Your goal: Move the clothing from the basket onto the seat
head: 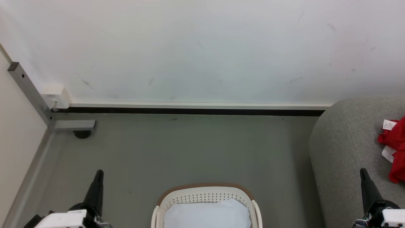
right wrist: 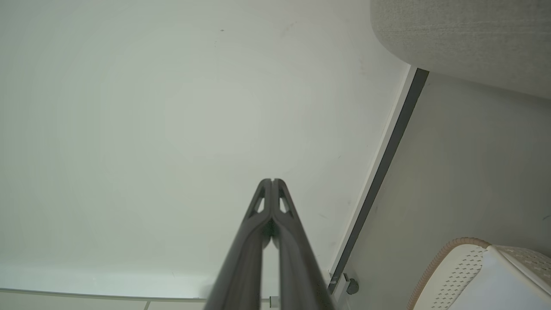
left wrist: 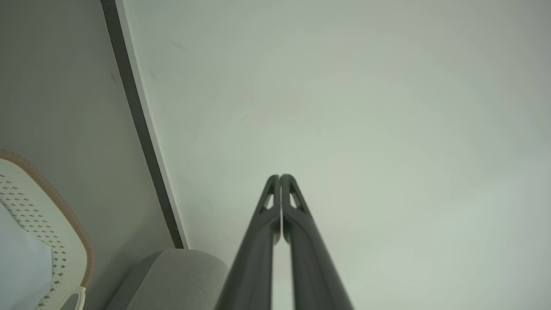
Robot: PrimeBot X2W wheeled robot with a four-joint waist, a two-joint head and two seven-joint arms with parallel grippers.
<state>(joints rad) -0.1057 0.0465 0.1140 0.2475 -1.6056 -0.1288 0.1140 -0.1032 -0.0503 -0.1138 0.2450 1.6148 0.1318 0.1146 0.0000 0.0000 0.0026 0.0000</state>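
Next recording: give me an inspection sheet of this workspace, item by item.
Surface: grey floor, a few small marks.
Job's things: basket on the floor, pale fabric inside; red clothing lying on the seat.
Clutter: nothing seen.
Claws: left claw and right claw shut, holding nothing.
Cables: short lead at the white wall box on the left; wires on both grippers.
Surroundings: scuffed white wall; metal post in the corner.

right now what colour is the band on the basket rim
Brown: the band runs along the white basket rim, best seen in the head view.
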